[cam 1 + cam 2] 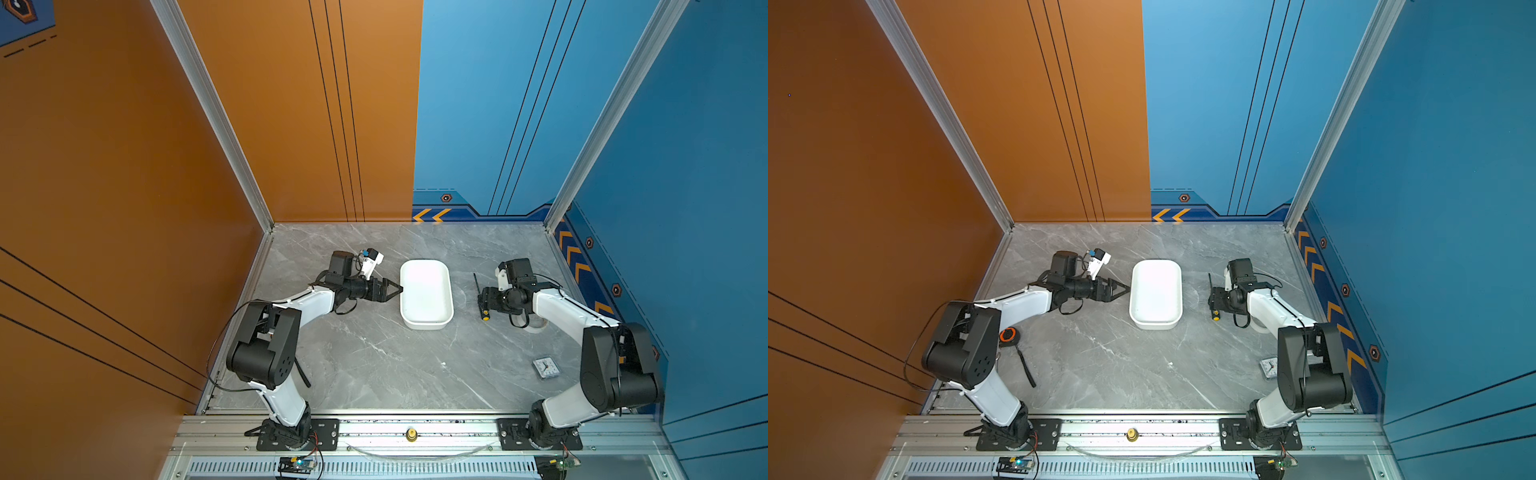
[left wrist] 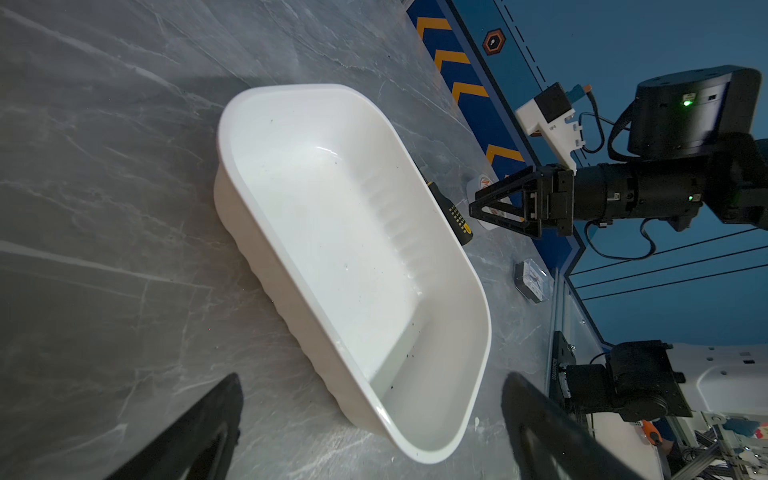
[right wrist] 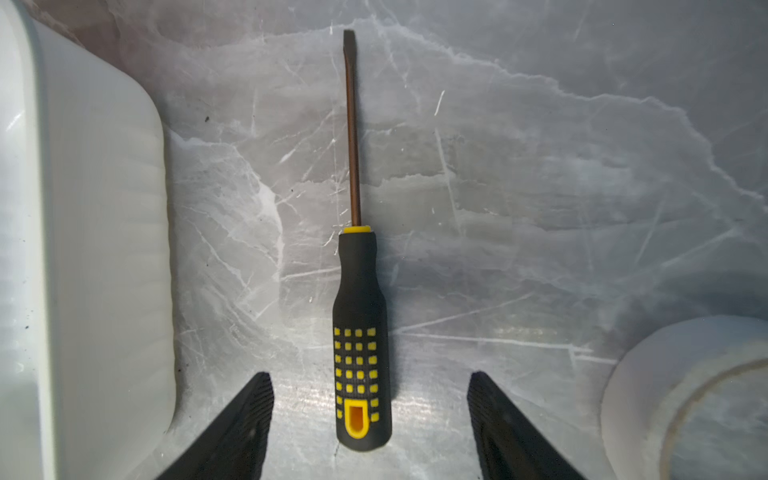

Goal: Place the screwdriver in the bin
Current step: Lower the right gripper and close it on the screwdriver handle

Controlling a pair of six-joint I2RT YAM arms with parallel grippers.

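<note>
Grey marble tabletop (image 1: pixel 374 365) fills the floor of the cell, shut in by an orange wall (image 1: pixel 124 166) on the left, a blue wall (image 1: pixel 685 166) on the right and at the back, and an aluminium rail (image 1: pixel 415 419) along the front where both arms are bolted. Bare marble lies open between the arms in front of the white bin (image 1: pixel 426 324), which stands near the middle with its long sides running front to back. Well apart from it, near the right arm's base, lies a small square clock (image 1: pixel 545 368). The screwdriver (image 3: pixel 359 316) lies flat on the marble to the right of the bin, close to it but not touching. Its long axis runs nearly parallel to the bin's long side, the flat tip pointing toward the back wall and the yellow-capped handle toward the front rail. The right gripper (image 3: pixel 370 376) hangs low over the handle end with its fingers (image 3: pixel 249 415) spread on either side, a clear gap between each and the handle, gripping nothing. A white tape roll (image 3: pixel 648 374) sits just beside it, away from the bin. The left gripper (image 2: pixel 372 380) stands spread and holds nothing, its tips at the bin's left rim; whether they touch it cannot be told.
</note>
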